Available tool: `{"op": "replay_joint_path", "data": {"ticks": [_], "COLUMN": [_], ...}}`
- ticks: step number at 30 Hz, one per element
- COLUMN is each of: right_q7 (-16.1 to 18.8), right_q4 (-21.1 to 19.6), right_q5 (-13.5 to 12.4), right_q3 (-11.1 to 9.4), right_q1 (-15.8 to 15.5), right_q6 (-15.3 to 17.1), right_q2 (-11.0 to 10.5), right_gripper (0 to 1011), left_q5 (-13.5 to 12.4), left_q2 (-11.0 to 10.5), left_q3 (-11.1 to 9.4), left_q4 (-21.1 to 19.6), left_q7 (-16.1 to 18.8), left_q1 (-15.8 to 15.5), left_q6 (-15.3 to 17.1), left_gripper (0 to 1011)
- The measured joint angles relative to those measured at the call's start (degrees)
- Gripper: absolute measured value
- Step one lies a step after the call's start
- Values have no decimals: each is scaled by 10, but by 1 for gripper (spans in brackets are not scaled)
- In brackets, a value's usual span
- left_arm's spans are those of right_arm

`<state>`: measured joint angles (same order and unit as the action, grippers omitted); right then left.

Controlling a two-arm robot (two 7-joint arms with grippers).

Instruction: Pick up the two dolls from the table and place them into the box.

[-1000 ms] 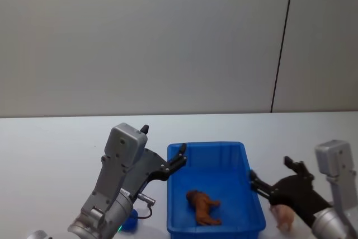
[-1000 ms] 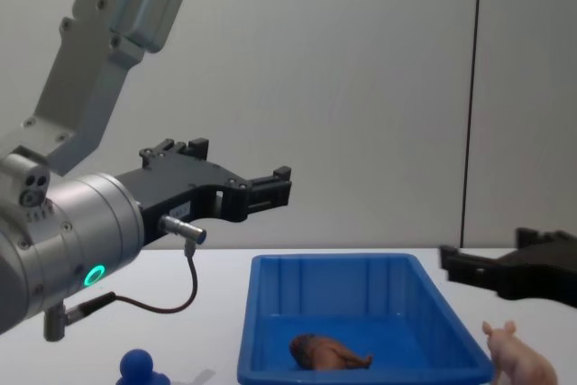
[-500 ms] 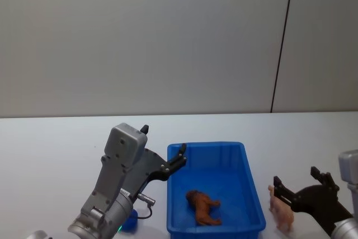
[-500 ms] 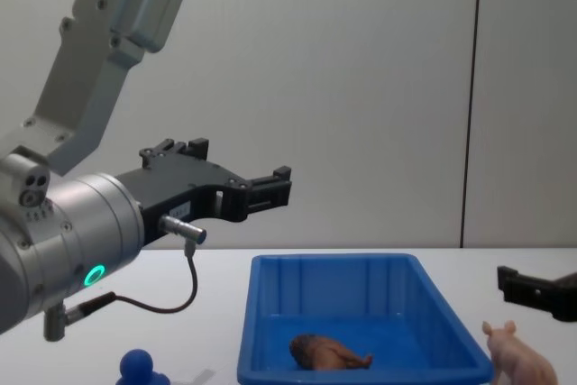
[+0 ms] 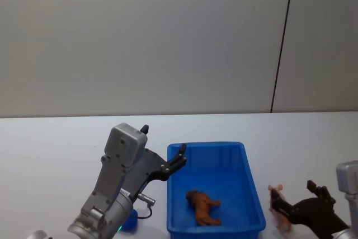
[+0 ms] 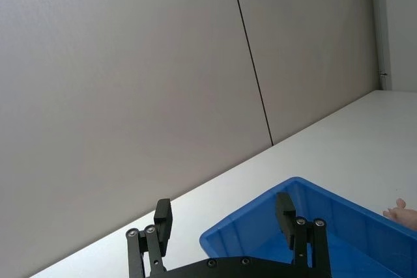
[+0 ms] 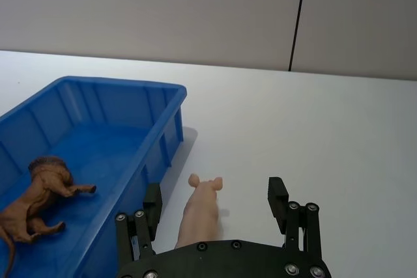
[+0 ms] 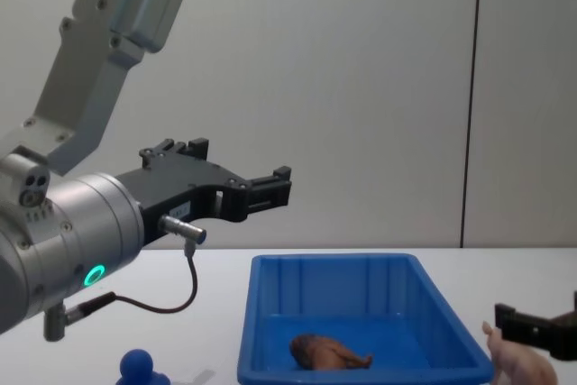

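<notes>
The right gripper (image 7: pixel 215 194), jaws spread wide, straddles the pale pink pig (image 7: pixel 201 213) standing on the table (image 7: pixel 326 115) just right of the blue box (image 5: pixel 207 145), where the brown animal (image 5: pixel 202 206) lies inside, while the left gripper (image 6: pixel 223 208), likewise open and empty, hangs above the box's far left corner.

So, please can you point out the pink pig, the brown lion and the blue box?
pink pig (image 7: pixel 201 216), right wrist view, on its back.
brown lion (image 7: pixel 30 202), right wrist view, on its flank.
blue box (image 7: pixel 111 105), right wrist view, on its far inner wall.
</notes>
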<state>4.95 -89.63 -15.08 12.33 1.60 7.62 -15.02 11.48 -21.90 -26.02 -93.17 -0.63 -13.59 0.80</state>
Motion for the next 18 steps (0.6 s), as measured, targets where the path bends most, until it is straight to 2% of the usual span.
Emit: {"op": "replay_joint_path", "data": {"ticks": [12,17,18], "right_q7": [23,27,27], "right_q4": [44,55,59], "right_q5": [-1,2,3], "right_q3": [7,9,10], "right_q1": [10,13,14], "right_q6": [-1,3,5], "right_q2": [10,13,14], "right_gripper": [1000,912,865], "left_q5": [0,0,0], "left_q2": [0,0,0], "left_q3": [0,0,0], "left_q4": [0,0,0], "left_q7": [0,0,0], "left_q1": [0,0,0], "left_q6": [0,0,0], "left_gripper": [1001,1001,1001]}}
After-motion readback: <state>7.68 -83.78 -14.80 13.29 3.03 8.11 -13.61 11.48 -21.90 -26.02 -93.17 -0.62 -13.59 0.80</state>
